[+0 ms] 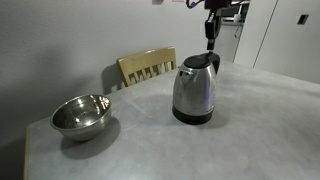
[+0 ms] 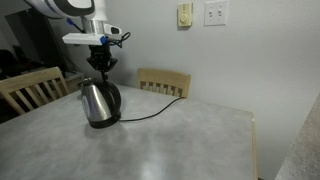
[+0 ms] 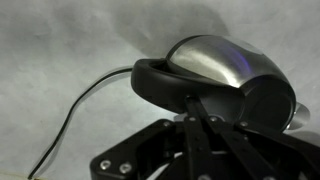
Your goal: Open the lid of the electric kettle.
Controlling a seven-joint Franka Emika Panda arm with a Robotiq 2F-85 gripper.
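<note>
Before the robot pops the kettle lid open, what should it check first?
1. Shiny steel electric kettle with black handle stands upright on the grey table: ok.
2. Its lid is shut, ready to open: ok.
3. Black gripper hangs above the kettle top: ok.
4. Gripper fingers look closed, holding nothing: ok.
5. Black power cord trails away across the table, clear of the gripper: ok.
6. Gripper lined up with the lid's release: cannot tell.

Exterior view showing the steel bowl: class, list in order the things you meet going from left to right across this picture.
Left to right: metal bowl → wooden chair back → electric kettle.
</note>
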